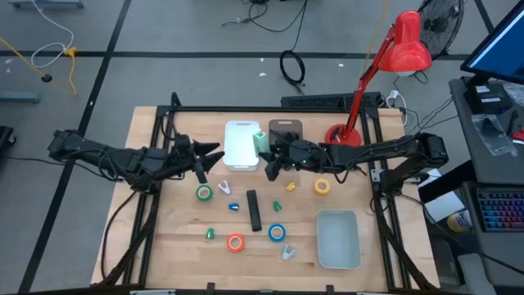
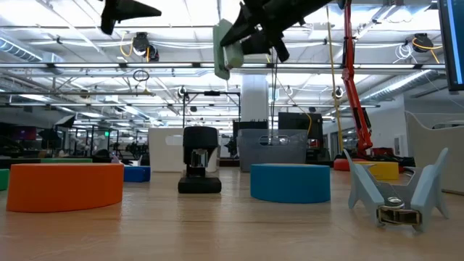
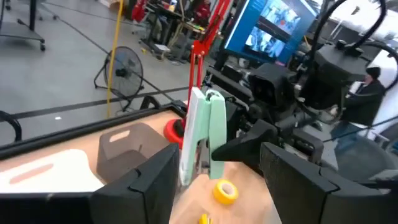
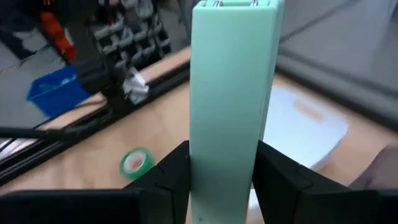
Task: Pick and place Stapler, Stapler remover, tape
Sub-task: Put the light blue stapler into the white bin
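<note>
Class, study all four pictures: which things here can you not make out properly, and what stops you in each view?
- Mint stapler: lower end hidden between the right gripper fingers, right wrist view.
- Green tape: mostly hidden behind the orange tape, low view.
- Left gripper: mostly cut off above, low view.

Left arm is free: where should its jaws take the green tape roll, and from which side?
Come straight down from above. The green tape roll lies flat on the table, hole up, so put one jaw in the core and one outside, pinching the ring wall. The white stapler remover sits close beside it, so probably grip the wall facing away from it.
</note>
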Action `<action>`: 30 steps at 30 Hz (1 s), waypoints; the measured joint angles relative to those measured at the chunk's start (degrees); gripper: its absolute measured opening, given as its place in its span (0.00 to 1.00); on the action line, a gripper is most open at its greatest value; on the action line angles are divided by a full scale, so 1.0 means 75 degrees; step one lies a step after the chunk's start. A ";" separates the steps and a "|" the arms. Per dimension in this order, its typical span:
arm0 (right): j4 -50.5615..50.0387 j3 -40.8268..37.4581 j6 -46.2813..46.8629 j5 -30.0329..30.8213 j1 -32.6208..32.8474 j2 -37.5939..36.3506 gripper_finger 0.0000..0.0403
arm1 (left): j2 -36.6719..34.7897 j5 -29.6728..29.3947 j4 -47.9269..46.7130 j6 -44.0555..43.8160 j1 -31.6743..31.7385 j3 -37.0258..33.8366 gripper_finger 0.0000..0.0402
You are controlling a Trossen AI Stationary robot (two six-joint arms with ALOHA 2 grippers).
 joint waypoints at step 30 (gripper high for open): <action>0.1666 0.0002 -0.1641 0.0726 0.0006 0.0554 0.32 | 0.3115 -0.0666 0.0010 0.2303 0.0540 0.2083 0.57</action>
